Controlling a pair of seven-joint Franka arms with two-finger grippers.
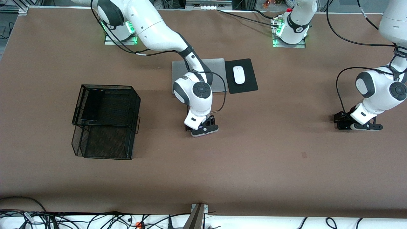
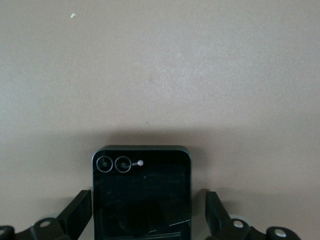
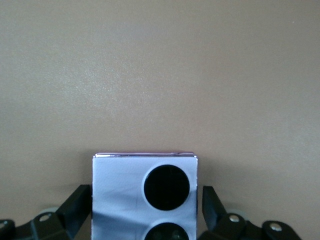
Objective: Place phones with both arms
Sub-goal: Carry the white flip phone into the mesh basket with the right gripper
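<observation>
Long black phone (image 1: 92,105) already in mesh basket (image 1: 108,92), left-centre of frame. Right gripper (image 1: 203,127), mid-frame, open w/ fingers straddling lilac-white phone (image 3: 145,197) on table, no grip yet; left gripper (image 1: 345,122), right edge, open around squarish black phone (image 2: 141,192). One placed, two left to lift & place

Glossy black phone (image 2: 141,195) — matt brown table (image 1: 270,165)

lilac-white phone (image 3: 144,197) and squarish black phone (image 2: 141,192) lie flat on table.
</observation>
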